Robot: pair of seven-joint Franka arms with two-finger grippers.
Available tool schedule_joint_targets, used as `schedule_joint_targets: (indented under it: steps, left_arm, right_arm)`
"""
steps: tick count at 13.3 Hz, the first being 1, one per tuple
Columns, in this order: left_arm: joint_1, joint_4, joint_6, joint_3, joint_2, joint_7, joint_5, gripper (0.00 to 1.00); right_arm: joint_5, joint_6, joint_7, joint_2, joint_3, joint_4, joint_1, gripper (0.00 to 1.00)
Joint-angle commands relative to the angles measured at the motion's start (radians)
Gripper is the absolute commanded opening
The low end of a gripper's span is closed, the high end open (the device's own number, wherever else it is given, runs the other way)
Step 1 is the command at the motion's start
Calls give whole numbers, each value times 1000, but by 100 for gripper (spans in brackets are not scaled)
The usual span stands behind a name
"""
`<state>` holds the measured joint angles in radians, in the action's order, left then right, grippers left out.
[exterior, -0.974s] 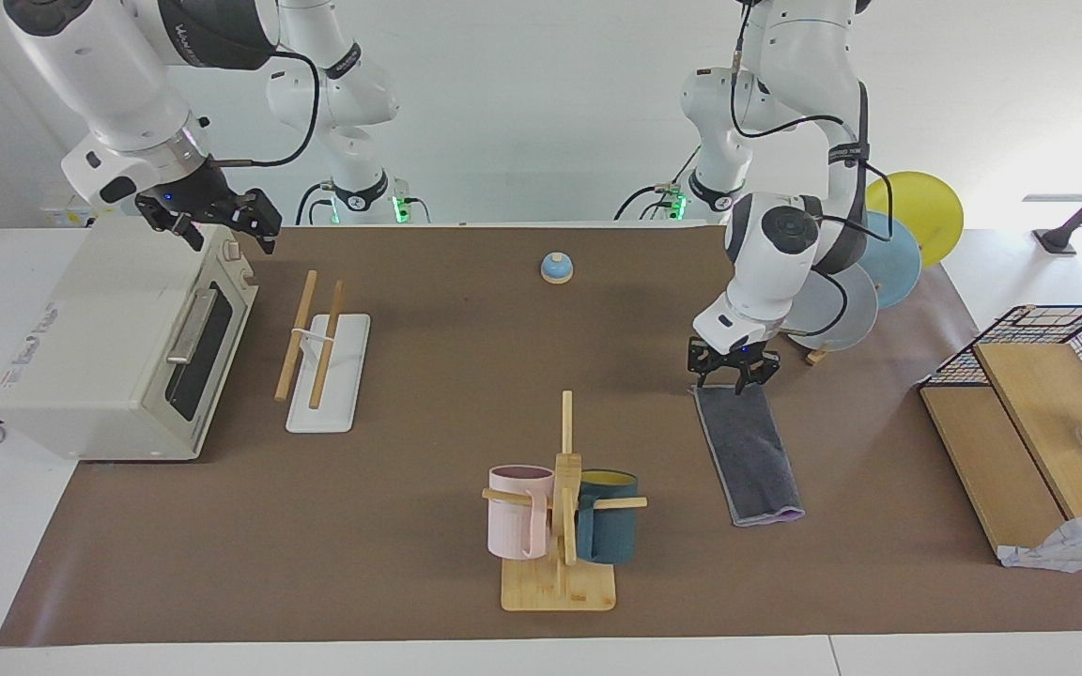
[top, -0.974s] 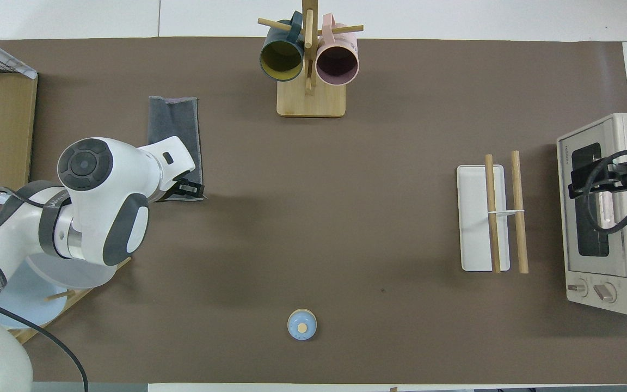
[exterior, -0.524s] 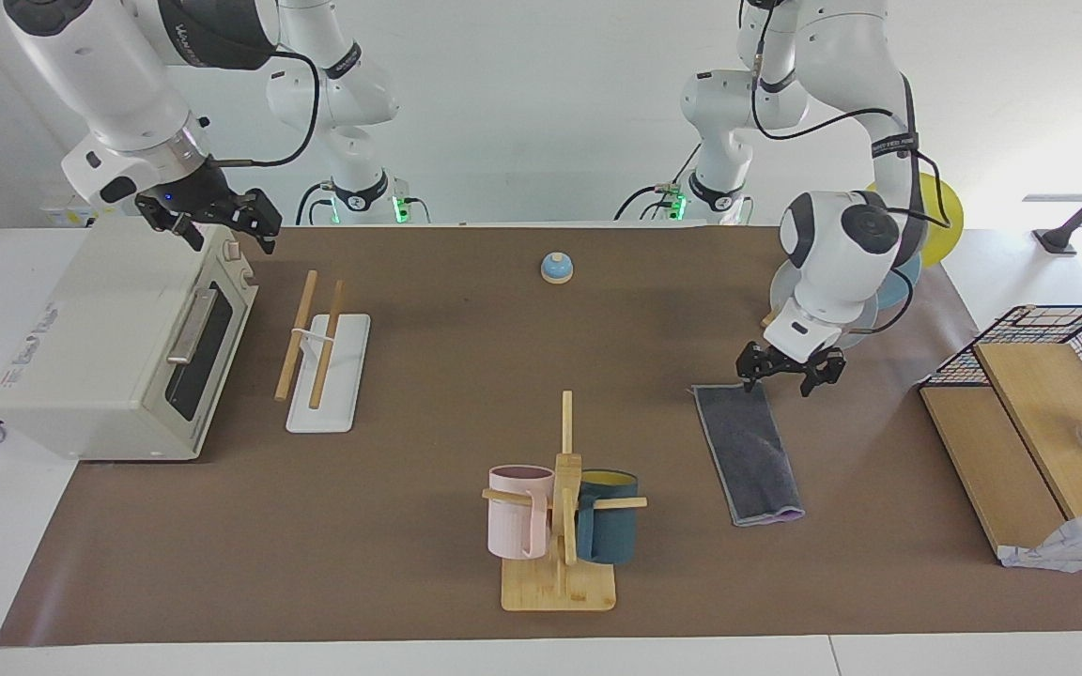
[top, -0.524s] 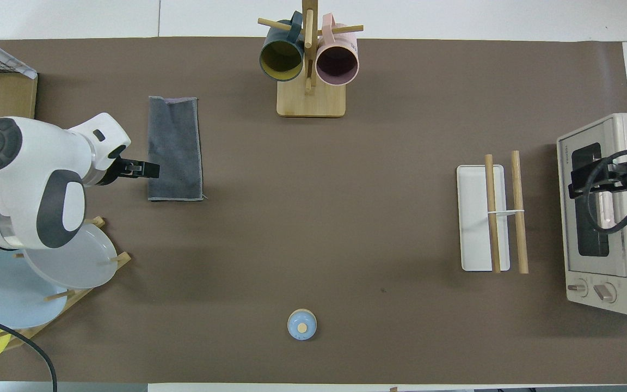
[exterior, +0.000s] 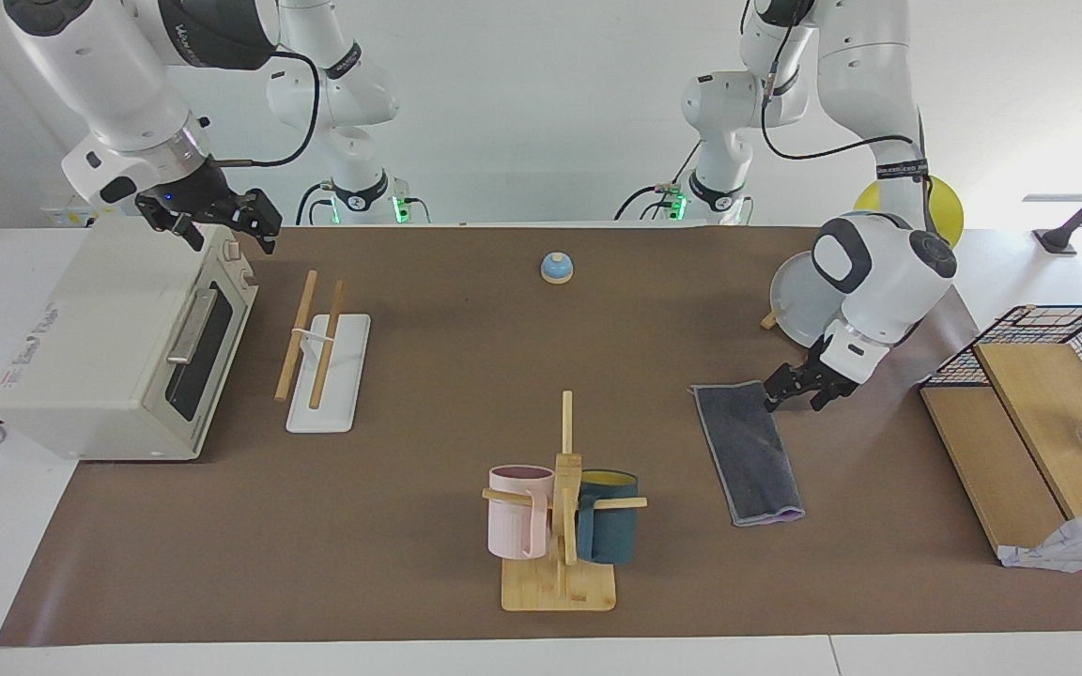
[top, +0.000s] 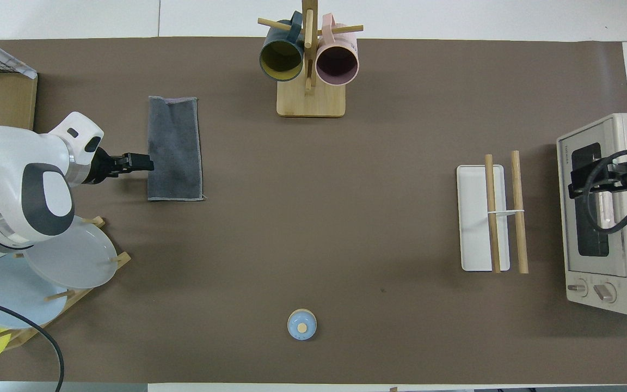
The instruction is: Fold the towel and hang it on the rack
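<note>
The towel (exterior: 748, 451) (top: 174, 148) lies on the brown mat as a long folded strip. Its dark grey face is up and a purple edge shows at the end farther from the robots. My left gripper (exterior: 796, 396) (top: 138, 162) is open and holds nothing. It hangs low over the mat beside the towel's long edge, on the side toward the left arm's end of the table. The rack (exterior: 325, 361) (top: 490, 218), two wooden rods over a white base, stands bare beside the toaster oven. My right gripper (exterior: 222, 230) waits open above the oven's top.
A wooden peg stand with two mugs (exterior: 560, 507) (top: 309, 65) stands farther from the robots, mid-table. The toaster oven (exterior: 118, 347) (top: 607, 218) is at the right arm's end. A plate stand (exterior: 809, 300) (top: 68, 261) and a wire basket with boards (exterior: 1039, 413) are near the left arm. A blue bell (exterior: 556, 268) (top: 302, 324) sits near the robots.
My left gripper has opened, left the towel's near end and swung round to the towel's long side. The towel lies flat and still. The right arm has not moved.
</note>
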<state>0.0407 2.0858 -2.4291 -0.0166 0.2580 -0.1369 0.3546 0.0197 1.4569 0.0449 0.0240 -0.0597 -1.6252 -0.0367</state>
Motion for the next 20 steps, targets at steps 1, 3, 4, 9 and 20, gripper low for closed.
schedule_joint_targets:
  steps: [1,3,4,9,20]
  left_arm:
    - [4,-12,-18,-6,32,-7,38,100]
    - [7,-18,-16,-14,52,-9,46,100]
    - [7,-18,-8,-25,52,-7,52,100]
    - [10,-75,-14,-54,81,-6,60,100]
    - [2,-75,27,-49,87,-79,41,72]
  right_arm:
    - [2,7,7,4,11,-5,15,100]
    - [2,7,7,4,11,-5,15,100]
    - [2,7,7,4,11,-5,15,100]
    - [2,7,7,4,12,-5,15,100]
    - [2,7,7,4,11,-5,15,100]
